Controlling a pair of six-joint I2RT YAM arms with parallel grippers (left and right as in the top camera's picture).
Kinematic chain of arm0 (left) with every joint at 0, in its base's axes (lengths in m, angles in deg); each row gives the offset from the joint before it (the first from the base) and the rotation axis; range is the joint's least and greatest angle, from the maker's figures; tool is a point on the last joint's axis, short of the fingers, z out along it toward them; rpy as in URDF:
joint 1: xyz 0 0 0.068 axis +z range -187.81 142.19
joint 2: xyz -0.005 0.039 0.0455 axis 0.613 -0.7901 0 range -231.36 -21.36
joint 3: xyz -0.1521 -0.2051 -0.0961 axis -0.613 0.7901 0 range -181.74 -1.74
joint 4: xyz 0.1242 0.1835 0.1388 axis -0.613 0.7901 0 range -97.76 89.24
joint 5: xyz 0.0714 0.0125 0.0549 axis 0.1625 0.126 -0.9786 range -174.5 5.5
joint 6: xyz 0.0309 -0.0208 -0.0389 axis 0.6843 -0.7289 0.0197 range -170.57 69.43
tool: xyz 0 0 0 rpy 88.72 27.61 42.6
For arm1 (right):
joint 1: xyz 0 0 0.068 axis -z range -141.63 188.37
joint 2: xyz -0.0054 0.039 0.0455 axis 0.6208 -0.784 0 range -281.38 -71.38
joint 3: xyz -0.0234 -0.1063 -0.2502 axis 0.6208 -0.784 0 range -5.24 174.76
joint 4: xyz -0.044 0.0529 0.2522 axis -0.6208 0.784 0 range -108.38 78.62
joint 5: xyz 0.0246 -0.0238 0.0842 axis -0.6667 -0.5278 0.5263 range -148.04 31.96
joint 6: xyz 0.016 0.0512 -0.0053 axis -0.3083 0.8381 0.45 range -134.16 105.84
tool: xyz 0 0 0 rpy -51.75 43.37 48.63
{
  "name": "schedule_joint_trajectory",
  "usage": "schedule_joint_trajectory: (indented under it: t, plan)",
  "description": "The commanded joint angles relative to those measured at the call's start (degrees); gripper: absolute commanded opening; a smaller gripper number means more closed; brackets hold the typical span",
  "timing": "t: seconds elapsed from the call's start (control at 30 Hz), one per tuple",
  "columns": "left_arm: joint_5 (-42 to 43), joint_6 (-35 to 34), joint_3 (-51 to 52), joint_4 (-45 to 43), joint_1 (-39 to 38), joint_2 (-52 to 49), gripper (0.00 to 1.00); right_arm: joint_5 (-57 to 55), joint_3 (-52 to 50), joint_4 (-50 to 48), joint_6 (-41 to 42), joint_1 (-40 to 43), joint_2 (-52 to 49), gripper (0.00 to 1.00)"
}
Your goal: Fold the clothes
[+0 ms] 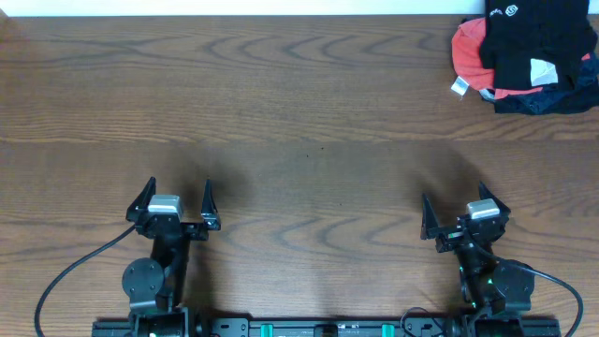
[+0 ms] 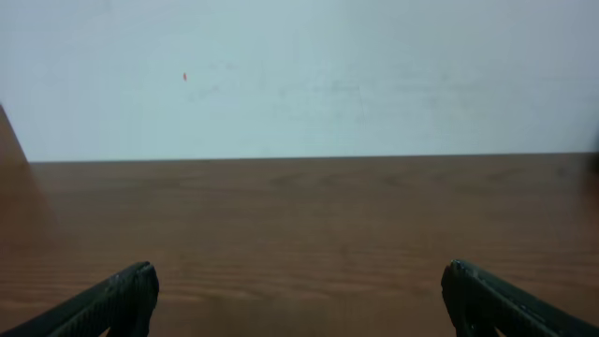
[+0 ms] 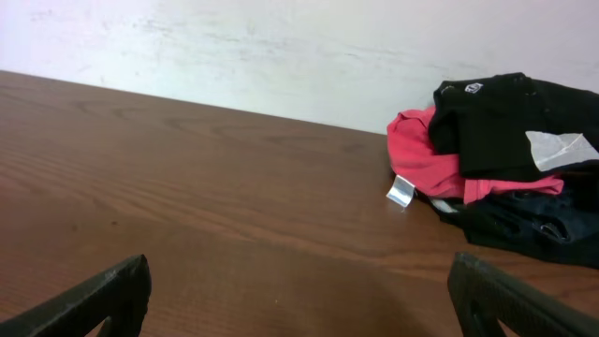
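Plausibly, the right gripper (image 1: 454,201), spread apart and empty like the left gripper (image 1: 178,192), could snag the red-orange shirt (image 1: 468,47) bunched under the black top (image 1: 533,33) lying well ahead and to its right.

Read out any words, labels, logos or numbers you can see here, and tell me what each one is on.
Nothing is readable.
The round white logo on the black top: a mark only, too small to read.
The white tag on the red shirt: too small to read.
The white patch on the black top: blurred.
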State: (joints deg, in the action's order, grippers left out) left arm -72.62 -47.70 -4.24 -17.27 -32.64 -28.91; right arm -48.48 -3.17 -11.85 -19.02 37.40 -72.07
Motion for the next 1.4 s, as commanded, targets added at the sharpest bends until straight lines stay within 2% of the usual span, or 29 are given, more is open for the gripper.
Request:
schedule_joint_trajectory:
  t: [0.0,0.2,0.4,1.37]
  plan:
    - [0.61,0.52,1.22,-0.46,-0.11,1.9,0.98,-0.13,-0.35,-0.09,-0.55,-0.07,0.42,0.99]
    - [1.22,0.46,2.27,3.23,-0.17,5.31,0.98,-0.11,-0.35,-0.09,-0.55,-0.07,0.42,0.99]
    - [1.14,0.07,2.27,12.7,-0.72,7.45,0.98,-0.11,-0.35,-0.09,-0.55,-0.07,0.42,0.99]
    - [1.18,-0.55,2.27,12.48,-1.44,7.26,0.98,-0.13,-0.35,-0.09,-0.55,-0.07,0.42,0.99]
